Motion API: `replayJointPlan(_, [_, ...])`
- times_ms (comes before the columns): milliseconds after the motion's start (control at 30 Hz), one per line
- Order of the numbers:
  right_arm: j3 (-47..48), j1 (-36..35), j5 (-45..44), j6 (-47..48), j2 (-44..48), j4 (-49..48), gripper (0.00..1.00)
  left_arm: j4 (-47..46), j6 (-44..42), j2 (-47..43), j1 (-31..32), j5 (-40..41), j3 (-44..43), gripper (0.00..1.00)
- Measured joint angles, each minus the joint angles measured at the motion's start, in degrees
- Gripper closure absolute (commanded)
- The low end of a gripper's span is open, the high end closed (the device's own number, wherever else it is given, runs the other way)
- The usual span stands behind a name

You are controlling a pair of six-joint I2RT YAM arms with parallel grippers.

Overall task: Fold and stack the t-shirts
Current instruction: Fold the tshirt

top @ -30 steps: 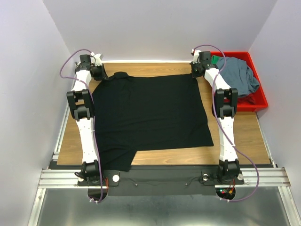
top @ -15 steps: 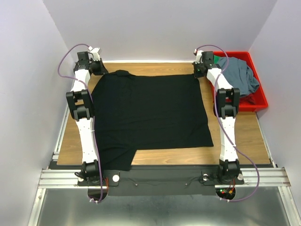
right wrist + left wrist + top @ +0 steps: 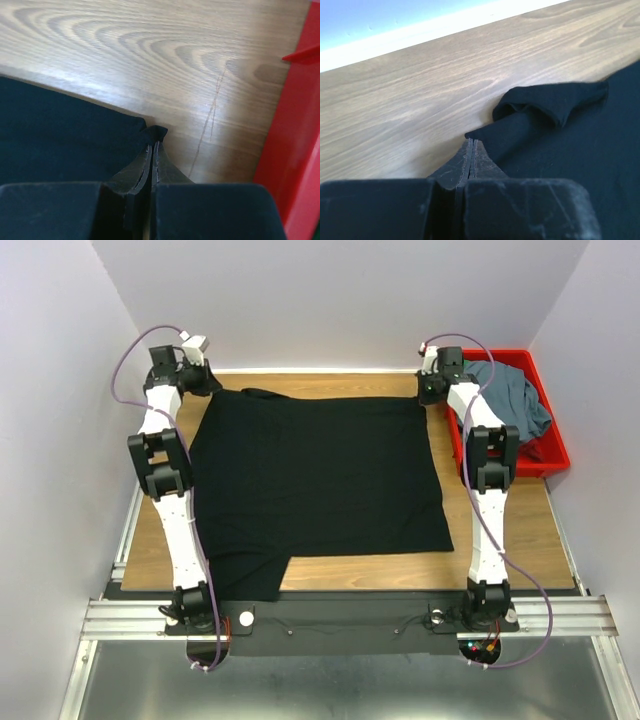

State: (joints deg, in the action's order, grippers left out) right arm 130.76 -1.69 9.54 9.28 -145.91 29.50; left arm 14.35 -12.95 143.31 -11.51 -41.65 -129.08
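Black t-shirt: spread nearly flat over most of the wooden table, with one sleeve trailing toward the near left edge.
Left gripper: at the shirt's far left corner, with its jaws pressed together on a thin lip of black cloth.
Right gripper: at the far right corner, with its jaws closed on the very tip of the cloth, near the red bin.
Rumpled fold: a small bunch of cloth just beside the left grip; the view does not show whether it is collar or sleeve.
Step in hand: judged to be straightening the shirt, with both far corners pinched and being pulled outward and away from you.
Doing it well: raise both corners together at equal height and keep the far edge taut between them. Draw it away from you in one even sweep so that the rumpled fold flattens instead of being trapped.
Risk: both pinches are shallow, so a quick pull may slip a corner free.
Grey-blue t-shirt: heaped in the red bin, not yet folded.
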Motion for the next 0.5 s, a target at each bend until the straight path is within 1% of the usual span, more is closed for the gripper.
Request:
replayJointPlan(333, [-3.5, 0.5, 4.6, 1.7, 6.0, 0.1, 1.00, -0.9, -7.7, -6.4, -1.4, -3.5, 7.6, 1.00])
replayJointPlan(500, [-8.2, 0.5, 6.0, 3.8, 10.0, 0.0, 0.99, -1.2, -12.6, -10.3, -1.6, -4.2, 14.1, 1.00])
